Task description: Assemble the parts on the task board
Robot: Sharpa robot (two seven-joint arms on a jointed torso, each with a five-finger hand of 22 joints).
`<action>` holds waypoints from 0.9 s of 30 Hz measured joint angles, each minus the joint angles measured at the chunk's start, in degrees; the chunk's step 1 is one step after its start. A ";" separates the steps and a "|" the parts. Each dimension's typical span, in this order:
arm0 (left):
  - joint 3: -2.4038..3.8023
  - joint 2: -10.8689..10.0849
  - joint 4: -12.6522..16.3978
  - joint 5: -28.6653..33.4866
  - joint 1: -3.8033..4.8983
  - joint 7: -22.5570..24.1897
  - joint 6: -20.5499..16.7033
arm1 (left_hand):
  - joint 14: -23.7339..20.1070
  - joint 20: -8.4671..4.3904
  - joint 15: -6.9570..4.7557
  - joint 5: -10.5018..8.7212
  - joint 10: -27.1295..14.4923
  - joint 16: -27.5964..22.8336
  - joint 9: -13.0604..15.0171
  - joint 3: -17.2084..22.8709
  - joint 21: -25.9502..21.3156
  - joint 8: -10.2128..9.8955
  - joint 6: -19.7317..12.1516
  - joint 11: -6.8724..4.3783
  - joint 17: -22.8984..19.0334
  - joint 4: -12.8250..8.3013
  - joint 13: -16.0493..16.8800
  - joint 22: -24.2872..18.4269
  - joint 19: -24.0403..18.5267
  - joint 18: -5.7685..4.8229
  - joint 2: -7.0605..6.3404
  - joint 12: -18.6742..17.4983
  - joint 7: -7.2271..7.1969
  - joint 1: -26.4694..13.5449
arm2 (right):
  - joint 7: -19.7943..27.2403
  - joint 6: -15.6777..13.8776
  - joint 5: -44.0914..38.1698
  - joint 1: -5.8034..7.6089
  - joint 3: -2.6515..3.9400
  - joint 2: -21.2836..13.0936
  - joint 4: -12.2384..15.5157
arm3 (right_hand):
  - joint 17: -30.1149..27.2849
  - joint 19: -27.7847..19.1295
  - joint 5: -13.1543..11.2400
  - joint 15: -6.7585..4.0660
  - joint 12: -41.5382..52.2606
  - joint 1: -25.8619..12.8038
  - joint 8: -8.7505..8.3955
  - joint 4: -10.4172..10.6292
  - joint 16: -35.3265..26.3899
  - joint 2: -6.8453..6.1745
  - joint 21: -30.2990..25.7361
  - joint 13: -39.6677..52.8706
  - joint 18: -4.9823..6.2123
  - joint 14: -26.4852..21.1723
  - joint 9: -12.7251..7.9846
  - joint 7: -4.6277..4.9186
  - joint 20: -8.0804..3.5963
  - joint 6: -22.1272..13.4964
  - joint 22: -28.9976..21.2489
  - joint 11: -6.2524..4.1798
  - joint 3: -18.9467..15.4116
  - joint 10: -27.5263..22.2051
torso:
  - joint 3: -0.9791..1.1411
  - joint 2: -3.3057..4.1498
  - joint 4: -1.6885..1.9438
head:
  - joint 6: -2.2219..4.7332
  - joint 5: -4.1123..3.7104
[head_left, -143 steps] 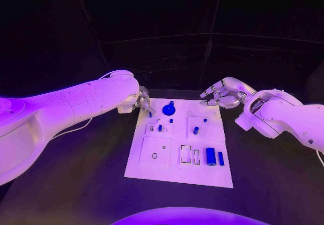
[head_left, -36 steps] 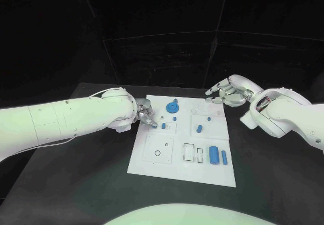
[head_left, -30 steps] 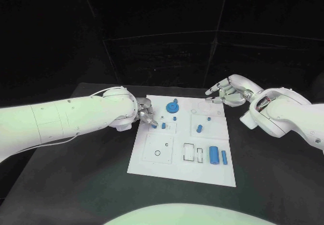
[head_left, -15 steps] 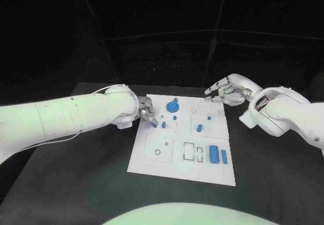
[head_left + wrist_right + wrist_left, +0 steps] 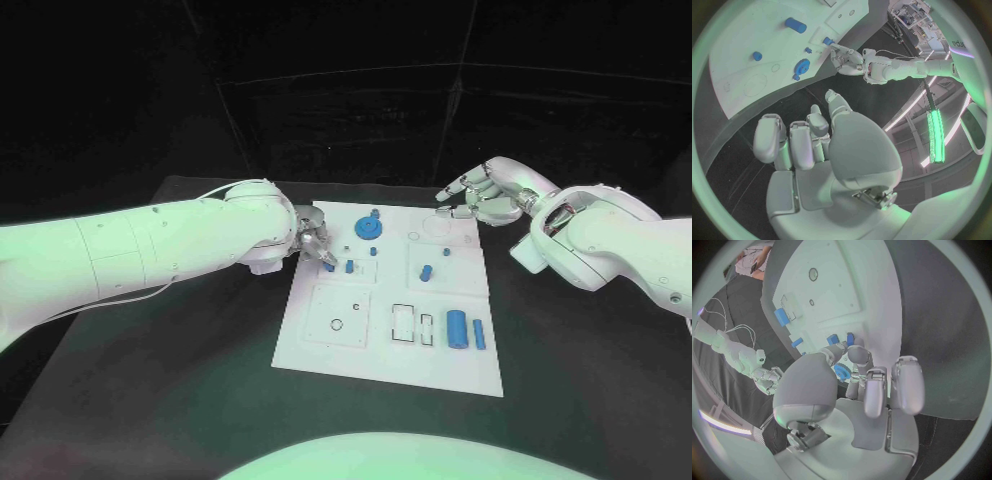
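In the head view the white task board [image 5: 389, 345] lies in the middle of the black table [image 5: 173, 380]. The left hand [image 5: 313, 244] sits at the board's left edge near its far end, fingertips down on a small blue peg [image 5: 330, 266] there; whether it pinches the peg I cannot tell. The round blue knob [image 5: 368, 228] stands on the board's far part, just beside that hand, and the large blue cylinder [image 5: 457, 328] lies near the board's near right corner. The right hand [image 5: 483, 200] hovers off the board's far right corner, fingers loosely curled and holding nothing. In the left wrist view the left hand's fingertips [image 5: 856, 354] are above the board [image 5: 854, 285] beside blue pegs. In the right wrist view the right hand [image 5: 811, 137] is clear of the board [image 5: 748, 55], its fingers apart and empty.
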 measured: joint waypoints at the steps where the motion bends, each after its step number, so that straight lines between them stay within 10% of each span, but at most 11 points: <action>1: 0.00 0.01 -0.02 0.00 0.00 0.00 0.00 | 0.00 0.00 0.00 0.00 0.01 0.00 -0.10 -0.37 0.00 0.00 0.12 0.00 0.00 0.02 0.07 0.00 0.00 0.00 0.02 0.20 0.02 -0.11 | 0.00 0.00 0.00 0.00 0.00 0.00 0.00 | 0.00 0.00 0.00 0.00 0.00 0.00 0.00 0.00 0.00 0.00 0.00 0.00 0.00 0.00 0.00 0.00 0.00 0.00 0.00 0.00 0.00 0.00 | -0.01 0.00 0.01 | 0.02 0.00; 27: -0.20 0.89 -1.33 0.08 -0.30 -0.02 0.61 | 0.11 -0.21 -0.11 0.05 0.36 0.00 -2.01 -11.27 0.22 -1.06 2.50 -0.43 0.00 5.27 0.57 0.00 -0.21 0.01 0.30 0.64 -1.11 -3.19 | 0.03 -0.03 0.00 0.00 0.00 -0.04 0.05 | -0.15 0.00 0.00 0.00 0.00 0.00 0.24 0.00 -0.23 0.00 0.00 -0.12 0.00 0.00 0.00 0.00 0.00 0.00 -0.15 0.00 0.00 0.00 | 0.02 0.03 -0.02 | 0.09 -0.13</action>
